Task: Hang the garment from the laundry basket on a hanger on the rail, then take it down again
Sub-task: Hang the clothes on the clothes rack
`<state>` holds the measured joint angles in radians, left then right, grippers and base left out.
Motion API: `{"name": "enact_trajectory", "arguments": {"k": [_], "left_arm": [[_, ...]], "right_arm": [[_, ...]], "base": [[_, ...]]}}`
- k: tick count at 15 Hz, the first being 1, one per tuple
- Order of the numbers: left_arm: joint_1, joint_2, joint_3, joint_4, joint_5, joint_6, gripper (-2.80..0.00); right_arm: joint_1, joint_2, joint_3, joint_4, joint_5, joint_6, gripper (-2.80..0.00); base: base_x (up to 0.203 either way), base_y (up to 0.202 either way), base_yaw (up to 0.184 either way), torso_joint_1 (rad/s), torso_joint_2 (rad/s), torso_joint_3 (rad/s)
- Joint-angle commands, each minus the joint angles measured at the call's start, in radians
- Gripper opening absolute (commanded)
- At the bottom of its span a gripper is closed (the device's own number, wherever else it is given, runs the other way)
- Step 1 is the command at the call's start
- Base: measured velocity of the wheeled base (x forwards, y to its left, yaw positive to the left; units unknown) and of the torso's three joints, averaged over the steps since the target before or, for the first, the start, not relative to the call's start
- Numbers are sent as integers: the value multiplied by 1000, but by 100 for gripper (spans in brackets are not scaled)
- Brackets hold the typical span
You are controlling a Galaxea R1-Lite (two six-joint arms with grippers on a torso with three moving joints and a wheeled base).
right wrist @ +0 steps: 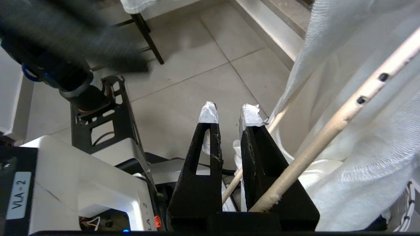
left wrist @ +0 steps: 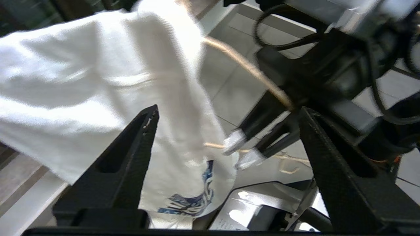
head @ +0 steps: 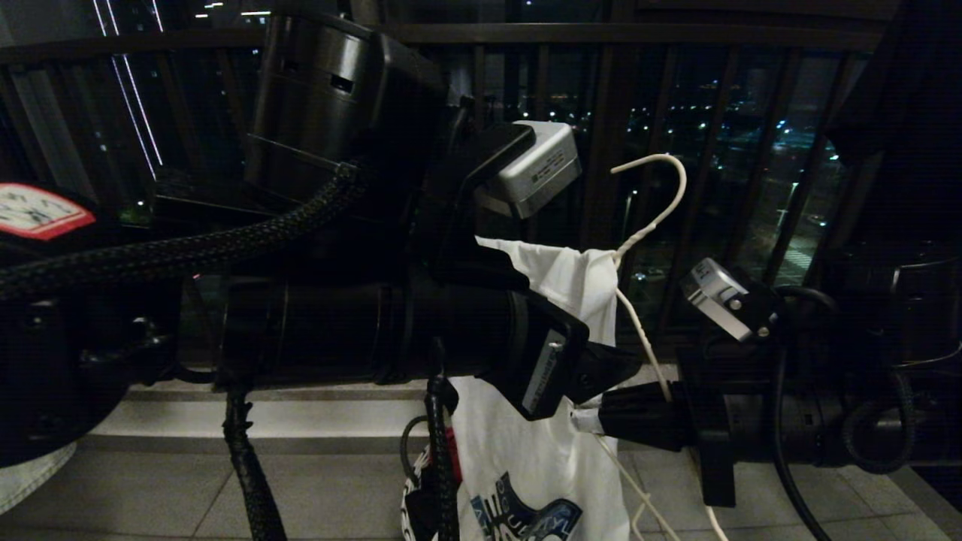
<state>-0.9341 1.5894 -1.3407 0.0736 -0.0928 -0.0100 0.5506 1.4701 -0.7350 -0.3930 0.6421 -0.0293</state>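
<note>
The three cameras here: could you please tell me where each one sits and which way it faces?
Head view: on the head, facing the dark balcony railing; both forearms cross it.
Left wrist view: behind the open left gripper, facing the T-shirt and right gripper.
Right wrist view: behind the right gripper, shut on the hanger, facing floor tiles.
All share shirt and hanger.

The head view is dim, night beyond the balcony railing (head: pixel 676 37) pricked with city lights. Both wrist views are far brighter: the T-shirt (left wrist: pixel 82 65) glares to near white (motion-blurred too), and the floor tiles (right wrist: pixel 197 42) look evenly lit.
</note>
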Motion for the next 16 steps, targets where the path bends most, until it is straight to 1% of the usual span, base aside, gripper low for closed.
{"name": "enact_trajectory", "arguments": {"k": [1,4,5,8,10,11,13,14,16], "left_arm": [[40,-52,22,4,-1,-1,0],[108,-121,73,6,13,4,0],[135,-145,96,6,21,6,-280],[214,-201,126,15,26,21,-280],[283,-225,89,100,26,48,-280],[335,-233,65,145,25,69,-280],[413,-242,13,231,17,125,-280],[428,-244,-2,258,14,152,-280],[429,-245,-5,262,12,190,-280]], "right_arm": [[0,-16,2,-3,4,0,-280],[0,-16,5,-3,7,0,-280],[1,-21,9,-3,8,-1,-280],[2,-48,13,-3,17,-1,-280],[1,-71,5,-3,53,0,-280],[2,-67,-5,-2,56,-1,-280],[2,-43,-54,0,66,-4,-280],[2,-30,-73,3,91,-5,-280],[2,1,-78,5,171,-6,-280]], "base": [[0,0,0,0,0,0],[0,0,0,0,0,0],[0,0,0,0,0,0],[0,0,0,0,0,0],[0,0,0,0,0,0],[0,0,0,0,0,0],[0,0,0,0,0,0],[0,0,0,0,0,0],[0,0,0,0,0,0]]}}
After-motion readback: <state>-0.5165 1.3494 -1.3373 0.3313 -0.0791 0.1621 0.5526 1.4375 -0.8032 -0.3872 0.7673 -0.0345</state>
